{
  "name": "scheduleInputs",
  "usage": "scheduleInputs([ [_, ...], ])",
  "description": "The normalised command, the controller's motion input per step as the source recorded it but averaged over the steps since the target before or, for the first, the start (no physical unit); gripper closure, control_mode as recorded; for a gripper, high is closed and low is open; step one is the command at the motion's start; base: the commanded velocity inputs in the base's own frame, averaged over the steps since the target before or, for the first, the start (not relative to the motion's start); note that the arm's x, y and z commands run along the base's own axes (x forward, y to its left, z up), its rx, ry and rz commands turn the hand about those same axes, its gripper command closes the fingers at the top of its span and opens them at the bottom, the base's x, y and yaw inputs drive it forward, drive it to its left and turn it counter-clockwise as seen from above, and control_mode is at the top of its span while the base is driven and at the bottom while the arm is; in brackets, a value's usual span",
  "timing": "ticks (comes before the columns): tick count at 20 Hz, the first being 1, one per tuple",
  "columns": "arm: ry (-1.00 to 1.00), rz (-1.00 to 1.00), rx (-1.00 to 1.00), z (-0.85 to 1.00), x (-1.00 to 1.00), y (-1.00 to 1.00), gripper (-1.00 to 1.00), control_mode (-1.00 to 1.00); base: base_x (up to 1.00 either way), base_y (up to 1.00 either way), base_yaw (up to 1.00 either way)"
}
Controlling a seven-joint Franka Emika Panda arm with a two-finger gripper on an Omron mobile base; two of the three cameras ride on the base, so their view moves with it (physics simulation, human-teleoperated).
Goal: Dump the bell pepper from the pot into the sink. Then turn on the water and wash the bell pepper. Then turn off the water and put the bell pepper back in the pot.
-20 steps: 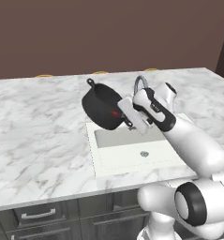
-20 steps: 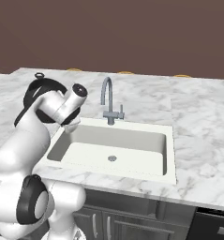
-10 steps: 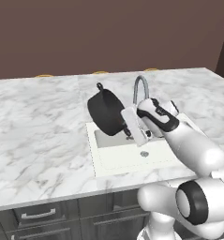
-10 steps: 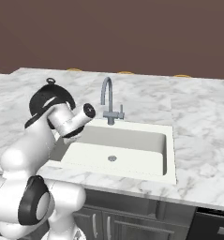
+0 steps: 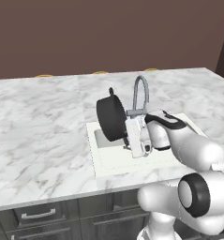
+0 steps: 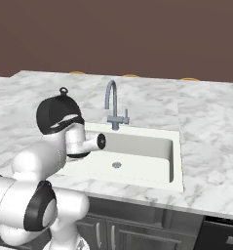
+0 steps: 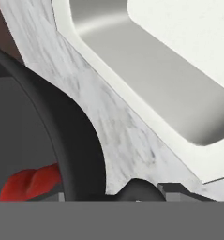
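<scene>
The black pot (image 5: 111, 117) hangs in the air, tipped on its side above the back left corner of the white sink (image 5: 132, 161). Its side faces the left base camera. My gripper (image 5: 128, 132) is shut on the pot's rim. From the right base view the pot (image 6: 56, 113) sits above my wrist, left of the sink (image 6: 137, 157). In the hand view the pot's dark wall (image 7: 78, 145) curves up on the left, with the red bell pepper (image 7: 30, 182) lying inside it. The sink's marble edge and basin wall (image 7: 146, 61) lie beyond.
A curved metal faucet (image 5: 140, 93) stands at the back of the sink, just right of the pot, and also appears as the faucet (image 6: 112, 104) in the right base view. A small round drain (image 6: 116, 165) marks the basin floor. White marble counter (image 5: 43, 126) surrounds the sink.
The arm has carried the pot lower and nearer to the sink and rolled it further over; its mouth faced the left base camera before, now its side does.
</scene>
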Motion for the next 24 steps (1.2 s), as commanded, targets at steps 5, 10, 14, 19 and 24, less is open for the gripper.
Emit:
scheduleInputs([
  [5, 0.00, 0.00, 0.13, 0.00, 0.08, 0.00, 1.00, -1.00, 0.00, 0.00, 0.00],
  [10, 0.00, 0.00, 0.08, 0.00, 0.13, 0.00, 1.00, -1.00, 0.00, 0.00, 0.00],
  [14, 0.01, 0.00, 0.03, 0.00, 0.34, 0.00, 1.00, -1.00, 0.00, 0.00, 0.00],
  [19, 0.09, 0.00, 0.03, 0.00, 0.42, 0.00, 1.00, -1.00, 0.00, 0.00, 0.00],
  [24, 0.16, 0.00, 0.01, 0.00, 0.28, 0.00, 1.00, -1.00, 0.00, 0.00, 0.00],
])
